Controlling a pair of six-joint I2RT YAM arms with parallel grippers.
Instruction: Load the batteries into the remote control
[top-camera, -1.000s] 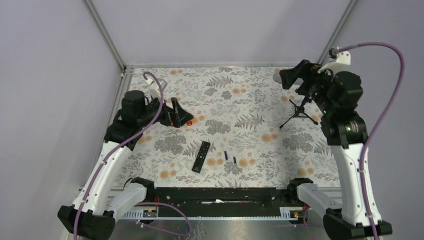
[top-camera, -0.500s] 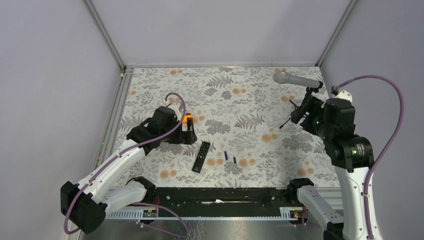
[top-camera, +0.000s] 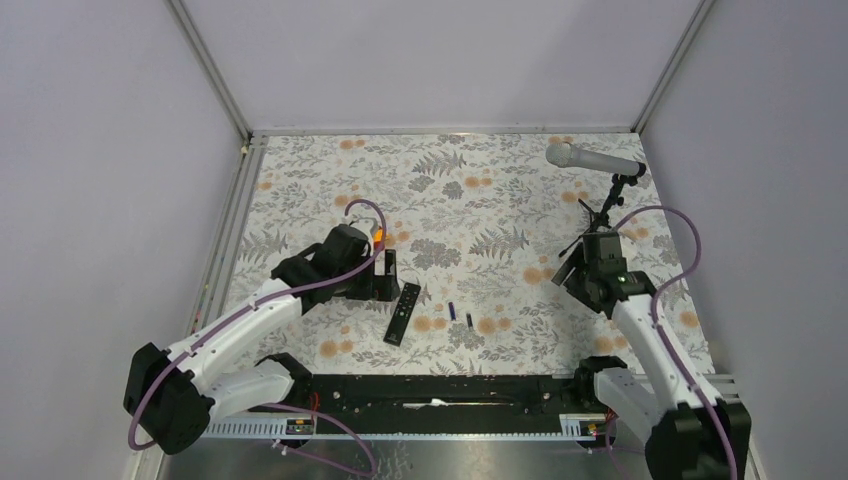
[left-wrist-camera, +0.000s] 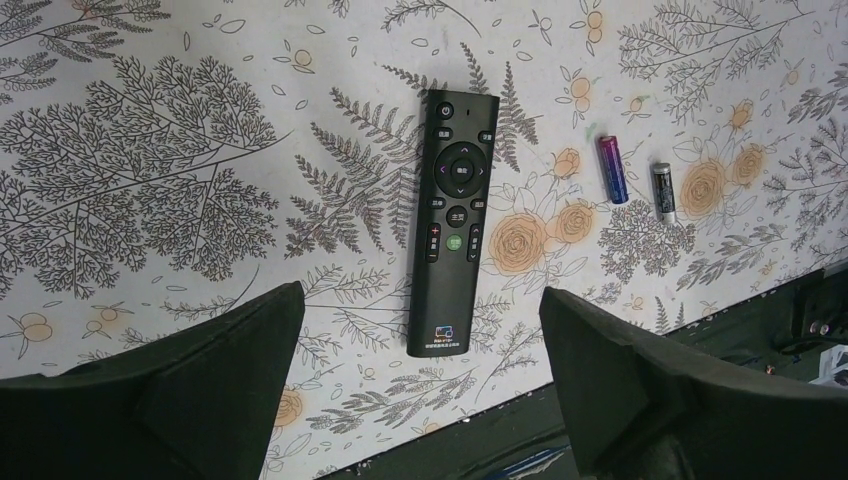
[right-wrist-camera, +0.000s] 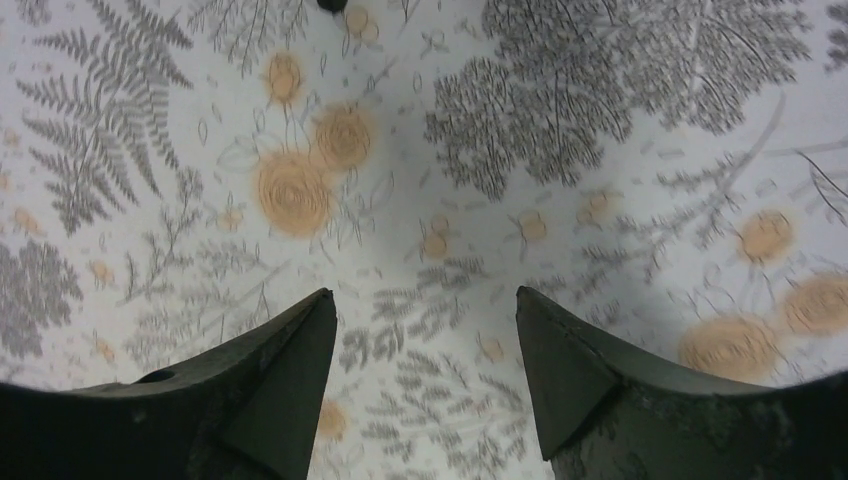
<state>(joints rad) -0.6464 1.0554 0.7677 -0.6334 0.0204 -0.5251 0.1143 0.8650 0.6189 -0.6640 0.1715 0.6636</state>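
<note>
Two batteries (top-camera: 452, 311), one remote control (top-camera: 403, 312), low centre of frame near the surface's (top-camera: 480, 200) lower edge, open room all round. My left hand (left-wrist-camera: 420, 330) and right hand (right-wrist-camera: 422, 300) both spread, empty.

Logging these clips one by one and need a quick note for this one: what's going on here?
Nothing is held yet. The left gripper hangs open above the slim black remote control, which lies buttons-up on the floral tablecloth. The small purplish-blue battery and the darker battery lie side by side near the remote, not touching it. The right gripper is open over bare cloth, away from them.
</note>
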